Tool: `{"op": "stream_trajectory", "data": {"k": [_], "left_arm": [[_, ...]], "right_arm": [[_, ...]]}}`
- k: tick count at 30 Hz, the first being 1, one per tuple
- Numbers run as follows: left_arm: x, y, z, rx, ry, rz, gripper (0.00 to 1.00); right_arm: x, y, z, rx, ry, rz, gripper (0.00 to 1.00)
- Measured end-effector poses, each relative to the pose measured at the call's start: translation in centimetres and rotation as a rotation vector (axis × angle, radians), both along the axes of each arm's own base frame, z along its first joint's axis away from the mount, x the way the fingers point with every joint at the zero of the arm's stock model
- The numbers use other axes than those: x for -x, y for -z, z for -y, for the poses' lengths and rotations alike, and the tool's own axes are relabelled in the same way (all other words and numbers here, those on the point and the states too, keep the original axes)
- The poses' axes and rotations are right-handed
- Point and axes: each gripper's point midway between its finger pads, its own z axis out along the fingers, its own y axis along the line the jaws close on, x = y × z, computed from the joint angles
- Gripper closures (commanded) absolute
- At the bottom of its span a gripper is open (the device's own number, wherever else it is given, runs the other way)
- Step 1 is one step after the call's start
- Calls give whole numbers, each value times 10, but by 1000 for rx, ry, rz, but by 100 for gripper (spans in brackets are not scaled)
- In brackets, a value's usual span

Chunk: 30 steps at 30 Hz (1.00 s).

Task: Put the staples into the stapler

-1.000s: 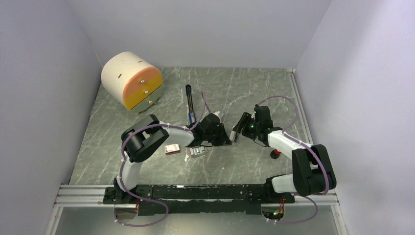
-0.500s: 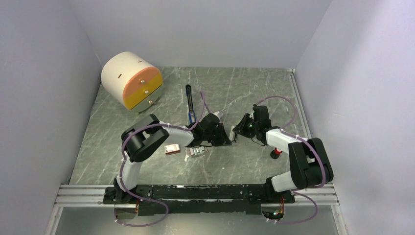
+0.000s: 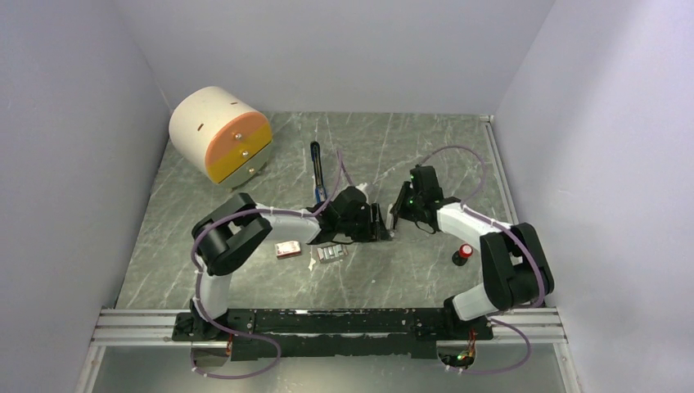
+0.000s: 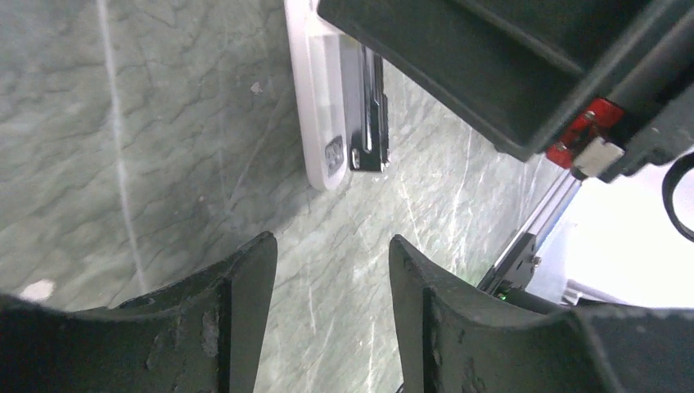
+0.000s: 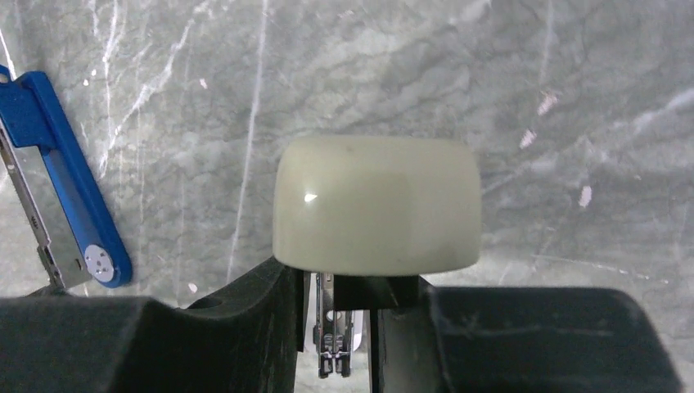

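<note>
Failure of loading is risked because the pale stapler is pinched in the narrow right claw [image 5: 337,286], while the left claw [image 4: 329,246] is held wide and empty, with blue tool at ten o'clock and staples [image 3: 330,253] at eight o'clock of it.

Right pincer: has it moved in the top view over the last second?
Yes. The right pincer has shifted left and slightly toward the back wall, away from the red-capped cylinder, which its arm no longer hides.
</note>
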Motion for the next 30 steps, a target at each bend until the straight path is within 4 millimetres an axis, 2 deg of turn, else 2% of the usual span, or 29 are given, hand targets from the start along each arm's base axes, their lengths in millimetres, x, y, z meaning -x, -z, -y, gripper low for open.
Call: {"op": "stream_trajectory", "data": {"k": [4, 8, 12, 15, 20, 24, 27, 30], "left_arm": [[-2, -14, -9, -28, -2, 44, 43], [-5, -44, -26, -39, -35, 123, 42], [-9, -80, -66, -43, -125, 236, 40], [-15, -95, -100, -59, -207, 289, 39], [-30, -95, -172, -166, -385, 355, 34], [-33, -89, -222, -261, -500, 384, 32], [-32, -86, -249, -302, -556, 390, 31], [-29, -83, -263, -323, -583, 391, 31]], "right_arm": [[-8, -4, -10, 79, -28, 12, 89], [-15, -4, -28, 161, -75, 12, 89], [-22, -4, -47, 226, -118, 12, 88], [-26, -4, -58, 260, -144, 11, 88], [-35, 0, -74, 304, -181, -5, 86], [-37, 4, -78, 340, -199, -25, 83], [-40, 6, -79, 362, -204, -34, 78], [-40, 6, -79, 376, -207, -40, 72]]}}
